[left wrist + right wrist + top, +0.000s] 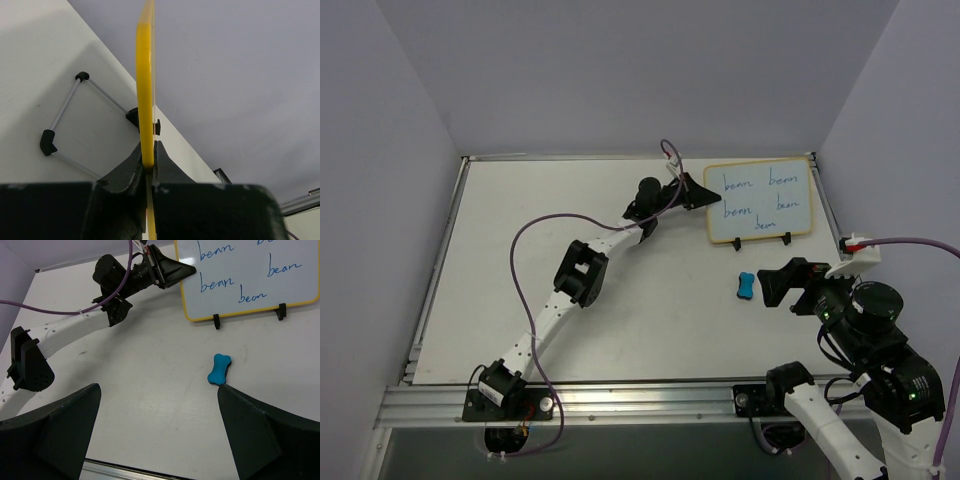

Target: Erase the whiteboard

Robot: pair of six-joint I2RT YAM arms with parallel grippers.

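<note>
At far right of bench (520,260): whiteboard (760,202), tilted up, blue words on face. Clamped on its yellow left edge: left tool (703,192). Near of board, spread open just right of blue eraser (746,286): right tool (772,285).

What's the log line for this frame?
left pincer: shut on whiteboard edge | right pincer: open, near eraser | whiteboard: propped, blue writing unerased | eraser: on table

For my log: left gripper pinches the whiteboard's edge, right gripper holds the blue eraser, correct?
No: the right gripper is open; the blue eraser lies on the table before it, per the right wrist view. The left gripper does pinch the whiteboard.
</note>
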